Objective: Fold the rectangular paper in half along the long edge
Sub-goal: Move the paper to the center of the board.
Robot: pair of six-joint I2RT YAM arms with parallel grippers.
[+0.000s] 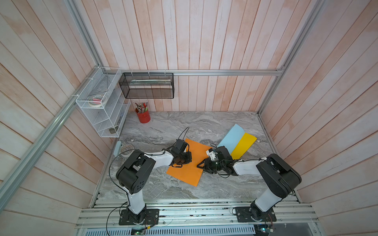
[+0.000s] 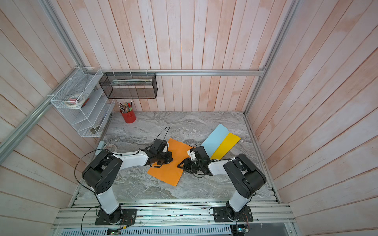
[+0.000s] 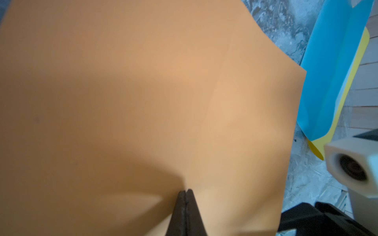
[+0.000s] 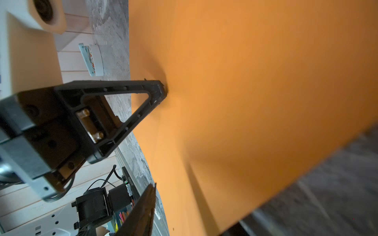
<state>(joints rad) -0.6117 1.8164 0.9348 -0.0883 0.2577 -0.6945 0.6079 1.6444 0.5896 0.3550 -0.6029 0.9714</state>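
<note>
The paper (image 1: 187,171) lies mid-way across the desk (image 1: 159,126), its left part hidden under the left claw (image 3: 185,194), which is clenched, tips pressing it. The right claw (image 1: 201,165) sits at the paper's right edge. Its fingers stand apart, so it has no grip yet. Bare desk lies in front. A blue sheet (image 1: 233,139) and a yellow sheet (image 1: 243,146) overlap behind.

Marble table (image 1: 163,126), orange paper (image 1: 192,169), red cup (image 1: 143,118)

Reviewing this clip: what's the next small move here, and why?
Probably close the right tool on the orange paper's edge beside it. Its jaws stand apart right at that edge, the sheet looks unfolded, and the shut left tool presses it down.
</note>
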